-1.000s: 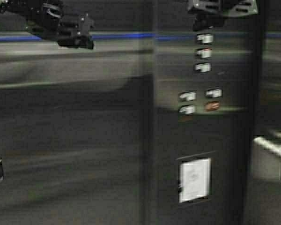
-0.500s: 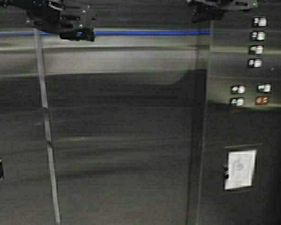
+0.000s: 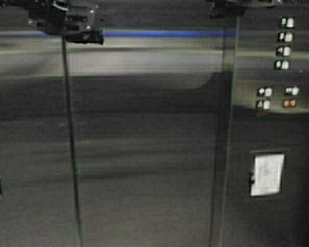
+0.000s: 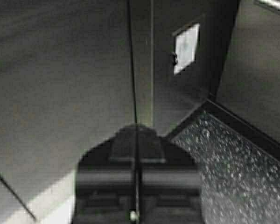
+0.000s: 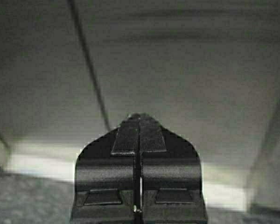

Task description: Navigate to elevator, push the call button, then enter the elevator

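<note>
Elevator [image 3: 144, 154] doors fill view w/ seam; left end effector [image 4: 136, 128] & right end effector [image 5: 139, 116] closed, empty.

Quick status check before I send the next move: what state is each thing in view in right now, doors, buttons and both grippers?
Elevator doors: shut, seam closed.
Button panel: on the steel wall to the right, one button reddish, the rest pale.
White notice: fixed in its frame below the buttons.
Left gripper: shut, empty, raised.
Right gripper: shut, empty, raised.
</note>
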Controlling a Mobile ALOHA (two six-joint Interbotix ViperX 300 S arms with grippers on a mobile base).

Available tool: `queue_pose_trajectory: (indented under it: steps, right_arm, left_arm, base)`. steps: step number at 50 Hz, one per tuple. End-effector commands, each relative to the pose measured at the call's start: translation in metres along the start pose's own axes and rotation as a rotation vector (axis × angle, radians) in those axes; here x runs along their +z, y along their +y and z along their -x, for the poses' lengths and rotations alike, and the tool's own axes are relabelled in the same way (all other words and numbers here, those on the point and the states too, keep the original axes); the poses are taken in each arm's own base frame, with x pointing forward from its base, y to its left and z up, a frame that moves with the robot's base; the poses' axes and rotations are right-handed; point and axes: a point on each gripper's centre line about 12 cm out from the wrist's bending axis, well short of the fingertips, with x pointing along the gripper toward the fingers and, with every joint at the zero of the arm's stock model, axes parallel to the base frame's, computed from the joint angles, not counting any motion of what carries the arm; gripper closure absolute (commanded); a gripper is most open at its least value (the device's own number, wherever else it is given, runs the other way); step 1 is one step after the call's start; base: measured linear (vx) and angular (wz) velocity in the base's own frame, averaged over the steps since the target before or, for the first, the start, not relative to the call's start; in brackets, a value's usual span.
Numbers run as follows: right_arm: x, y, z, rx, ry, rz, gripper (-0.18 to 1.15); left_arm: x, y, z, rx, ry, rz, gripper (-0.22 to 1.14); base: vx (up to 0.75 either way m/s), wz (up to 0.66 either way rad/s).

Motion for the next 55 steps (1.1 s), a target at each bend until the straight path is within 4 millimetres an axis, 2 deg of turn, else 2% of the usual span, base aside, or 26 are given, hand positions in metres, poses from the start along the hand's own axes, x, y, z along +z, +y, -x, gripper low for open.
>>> queue_pose_trajectory:
  steps: [1,11,18,30,34,40,55]
  right_arm:
    - [0.01,0.003,0.002,0.015,-0.056,0.0,0.92]
    - [0.01,0.003,0.002,0.02,-0.073,0.005,0.92]
    - [0.009,0.004,0.002,0.027,-0.084,0.013,0.92]
    - [0.014,0.004,0.003,0.026,-0.099,0.007,0.92]
    - [0.014,0.004,0.003,0.026,-0.098,0.007,0.92]
    - [0.013,0.004,0.005,0.028,-0.099,0.006,0.92]
    - [0.019,0.005,0.012,0.03,-0.122,0.006,0.92]
  left_arm:
    - [0.01,0.002,-0.001,0.004,-0.03,0.0,0.89]
    - [0.008,0.002,-0.002,0.004,-0.021,-0.003,0.89]
    - [0.001,0.003,-0.018,0.005,0.018,0.022,0.89]
    - [0.032,0.01,-0.044,0.017,-0.027,0.003,0.89]
    - [0.034,0.01,-0.046,0.019,-0.018,-0.007,0.89]
    - [0.024,0.01,-0.046,0.018,0.016,-0.029,0.89]
    - [0.029,0.002,-0.047,0.0,0.001,-0.009,0.89]
  base:
    - [-0.23,0.16]
    - [-0.19,0.2]
    - [-0.14,0.25]
    - [-0.13,0.31]
    - [-0.13,0.31]
    - [-0.11,0.3]
    - [-0.07,0.21]
